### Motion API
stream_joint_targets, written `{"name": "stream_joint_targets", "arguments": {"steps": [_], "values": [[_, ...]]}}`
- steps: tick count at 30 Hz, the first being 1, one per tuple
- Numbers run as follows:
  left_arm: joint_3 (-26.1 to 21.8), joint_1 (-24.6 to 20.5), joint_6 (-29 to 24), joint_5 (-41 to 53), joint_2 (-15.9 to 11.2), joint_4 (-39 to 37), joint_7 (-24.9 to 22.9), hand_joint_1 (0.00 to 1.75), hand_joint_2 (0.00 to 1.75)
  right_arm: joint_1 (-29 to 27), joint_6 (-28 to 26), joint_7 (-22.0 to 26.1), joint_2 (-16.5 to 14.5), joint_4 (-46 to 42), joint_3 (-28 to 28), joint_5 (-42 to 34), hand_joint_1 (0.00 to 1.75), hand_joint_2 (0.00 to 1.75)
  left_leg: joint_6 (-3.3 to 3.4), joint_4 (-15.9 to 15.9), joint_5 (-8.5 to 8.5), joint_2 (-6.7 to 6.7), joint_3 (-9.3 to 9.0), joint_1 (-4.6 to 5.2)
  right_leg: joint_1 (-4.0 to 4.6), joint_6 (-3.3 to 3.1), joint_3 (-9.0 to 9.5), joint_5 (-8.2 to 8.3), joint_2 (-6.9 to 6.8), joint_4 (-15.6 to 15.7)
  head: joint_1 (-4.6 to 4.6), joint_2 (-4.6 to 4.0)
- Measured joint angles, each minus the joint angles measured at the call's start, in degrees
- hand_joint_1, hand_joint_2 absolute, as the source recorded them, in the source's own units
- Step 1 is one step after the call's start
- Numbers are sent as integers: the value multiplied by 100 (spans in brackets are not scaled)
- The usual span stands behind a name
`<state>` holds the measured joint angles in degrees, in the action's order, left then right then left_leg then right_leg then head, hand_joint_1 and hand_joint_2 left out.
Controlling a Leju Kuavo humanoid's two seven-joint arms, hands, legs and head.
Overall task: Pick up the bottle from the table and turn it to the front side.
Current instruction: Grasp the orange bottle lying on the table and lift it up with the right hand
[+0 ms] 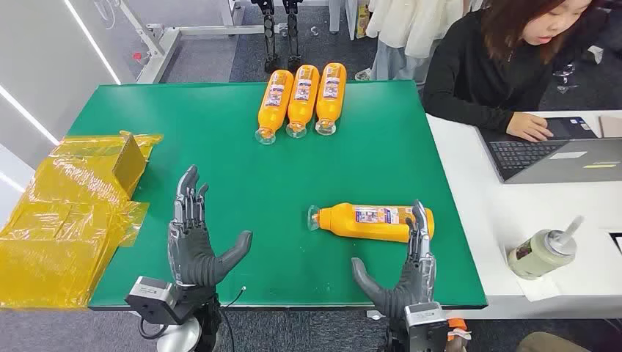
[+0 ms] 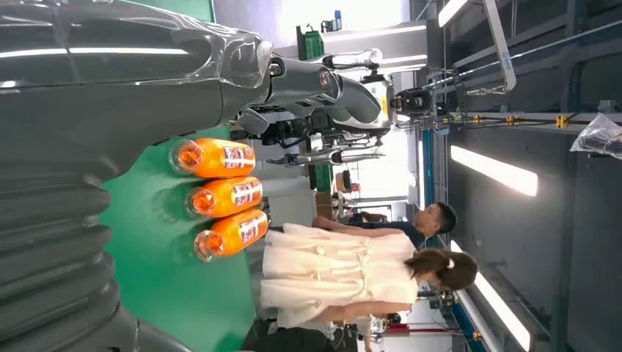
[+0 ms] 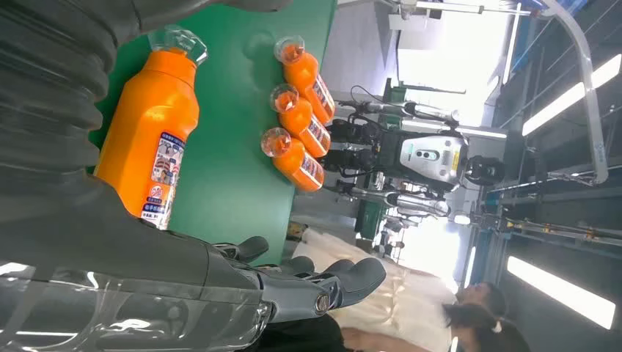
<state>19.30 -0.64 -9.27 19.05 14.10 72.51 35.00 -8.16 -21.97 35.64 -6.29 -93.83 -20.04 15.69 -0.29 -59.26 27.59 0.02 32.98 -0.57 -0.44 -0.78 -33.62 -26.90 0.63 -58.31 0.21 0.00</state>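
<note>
- Fingers of both hands are spread and hold nothing: the left hand (image 1: 194, 242) hovers over the near left of the green table (image 1: 220, 147), the right hand (image 1: 407, 271) over the near right edge.
- At the far left, yellow wrapping (image 1: 66, 213) lies heaped partly over the table's edge, well apart from either hand; it looks like discarded packing and has no part in the task.
- The left hand's idle spot, away from any bottle, suggests it waits as a helper, perhaps to take or steady the bottle during the turn.
- Along the far edge, three bottles (image 1: 302, 99) lie side by side, touching, caps toward the robot and labels up. They probably show the wanted front-side pose.
- Right of centre, the bottle (image 1: 374, 221) to be picked lies alone on its side, cap pointing left, base to the right. A label faces up in the head view, so which side counts as front cannot be told for sure.
- The right hand's fingertips (image 1: 419, 220) reach up beside the bottle's base, near or just touching it; actual contact cannot be told. This spread pose suits a grasp about the bottle's body.
- To the right, a person (image 1: 506, 66) types on a laptop (image 1: 557, 154) at a white desk (image 1: 506, 220), with a pale bottle (image 1: 543, 253) standing nearby, apart from the work.
</note>
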Motion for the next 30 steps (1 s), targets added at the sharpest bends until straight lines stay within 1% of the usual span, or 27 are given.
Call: {"name": "stream_joint_targets", "arguments": {"steps": [9, 12, 13, 15, 19, 21, 22, 27, 30], "values": [[0, -1, 36, 1, 0, -10, -1, 0, 175, -30, -37, -81, 0, -37, 0, 98, 0, 175, 0, 0, 0, 0, 0, 0, 0, 0, 0, 0, 0, 0, -1, 0], [0, -1, 56, 28, 1, -10, -1, 0, 175, -29, -132, -178, 1, -54, 0, 367, 0, 175, 0, 0, 0, 0, 0, 0, 0, 0, 0, 0, 0, 0, -1, 0], [-1, -2, 63, 45, 1, -10, -1, 0, 175, -27, -200, -272, 2, -55, 0, 612, 0, 175, 0, 0, 0, 1, 0, 0, 0, 0, 0, 0, 0, 0, -1, 0], [0, -2, 79, 78, 2, -11, -1, 0, 175, -14, -332, -602, 16, -57, 3, 1379, 0, 175, 0, 0, 0, 1, 0, 0, 0, 0, -1, 0, 1, 0, -1, 0], [-2, -3, 125, 157, 5, -31, 1, 0, 175, 59, -656, -1515, 74, -51, 102, 3537, 0, 175, 0, 0, 0, 0, 0, 0, 0, 0, 0, 0, 0, 0, -1, 0], [-2, -4, 151, 183, 7, -38, 4, 0, 175, 94, -842, -1810, 96, -44, 165, 4280, 0, 175, 0, 0, 0, 0, 0, 0, 0, 0, 0, 0, 1, 0, 1, 0], [-2, -4, 155, 189, 7, -40, 5, 0, 175, 102, -884, -1869, 102, -42, 179, 4429, 0, 175, 0, 0, 0, 1, 0, 0, 0, 0, 0, 0, 1, 0, 1, 0], [-2, -4, 156, 191, 7, -41, 7, 0, 175, 105, -903, -1896, 105, -40, 186, 4496, 0, 175, 0, 0, 0, 1, 0, 0, 0, 0, 0, 0, 1, 0, 0, 0], [-2, -7, 181, 201, 8, -68, 49, 0, 175, 166, -1221, -2330, 202, 7, 253, 5433, 0, 175, 0, -1, 0, 1, 0, 0, 0, 0, 0, 0, 1, 1, -1, 0]]}}
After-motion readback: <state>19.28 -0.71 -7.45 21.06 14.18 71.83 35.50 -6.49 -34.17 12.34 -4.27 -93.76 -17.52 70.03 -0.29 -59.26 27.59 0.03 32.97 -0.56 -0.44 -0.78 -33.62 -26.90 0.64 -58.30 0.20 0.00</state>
